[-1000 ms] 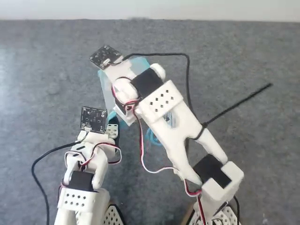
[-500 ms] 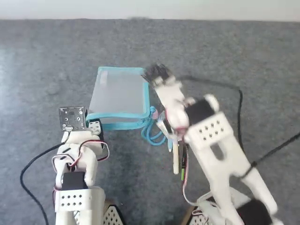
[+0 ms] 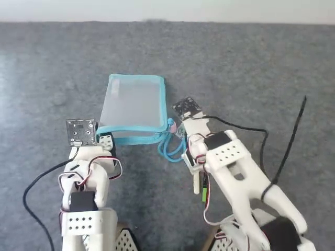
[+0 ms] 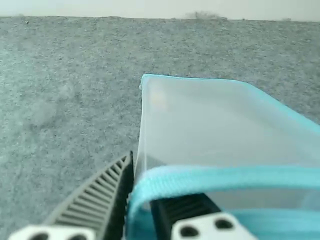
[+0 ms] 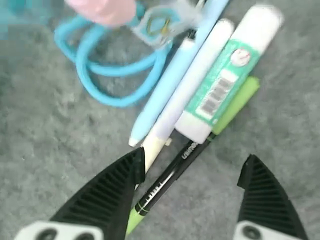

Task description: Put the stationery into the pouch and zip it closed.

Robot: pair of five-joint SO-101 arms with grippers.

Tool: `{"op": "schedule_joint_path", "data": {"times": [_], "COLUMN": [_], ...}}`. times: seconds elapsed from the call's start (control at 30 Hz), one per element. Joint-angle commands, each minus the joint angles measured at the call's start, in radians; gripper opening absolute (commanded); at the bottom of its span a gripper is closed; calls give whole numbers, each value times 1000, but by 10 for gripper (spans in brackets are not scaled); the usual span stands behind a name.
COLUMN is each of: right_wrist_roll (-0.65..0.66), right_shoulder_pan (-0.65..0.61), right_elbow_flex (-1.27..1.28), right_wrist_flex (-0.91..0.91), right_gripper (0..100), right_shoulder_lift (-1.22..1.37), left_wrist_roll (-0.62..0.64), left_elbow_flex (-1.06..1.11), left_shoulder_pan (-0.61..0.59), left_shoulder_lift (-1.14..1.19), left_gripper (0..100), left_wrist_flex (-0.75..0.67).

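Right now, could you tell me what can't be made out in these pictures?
High view: most of the stationery is hidden under the right arm.
Left wrist view: the zip of the pouch runs off the edge, so how far it is open is unclear.
Right wrist view: the pink piece is blurred and cut off.

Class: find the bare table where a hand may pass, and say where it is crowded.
Bare grey table lies beyond the pouch and to its left. Crowded: beside the pouch, under the right gripper, where the blue cord, pens and glue stick lie.
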Motion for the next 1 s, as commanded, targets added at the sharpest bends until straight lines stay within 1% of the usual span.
{"op": "schedule_joint_path", "data": {"times": [0.0,0.1,0.37,0.5,0.63,0.67,0.7,0.8,0.9,0.97], "right_wrist_roll": [-12,-14,-86,-114,-103,-92,-64,41,98,124], "right_shoulder_pan": [62,94,62,31,33,41,58,153,248,285], "right_elbow_flex": [-5,-3,11,32,34,31,31,26,-44,-115], "right_wrist_flex": [1,33,38,15,-21,-19,-18,4,114,199], "right_gripper": [303,303,290,159,27,5,6,6,7,7], "right_shoulder_lift": [47,96,196,223,228,226,222,180,87,8], "left_wrist_roll": [15,15,15,15,15,15,15,15,15,15], "left_elbow_flex": [-59,-59,-59,-59,-59,-59,-59,-59,-59,-58], "left_shoulder_pan": [-6,-6,-5,-5,-5,-5,-5,-5,-3,17], "left_shoulder_lift": [-6,-6,-6,-6,-6,-6,-6,-6,-6,-6], "left_gripper": [12,12,12,12,12,12,12,12,12,12], "left_wrist_flex": [-11,-11,-12,-14,-14,-14,-14,-14,-15,-11]}}
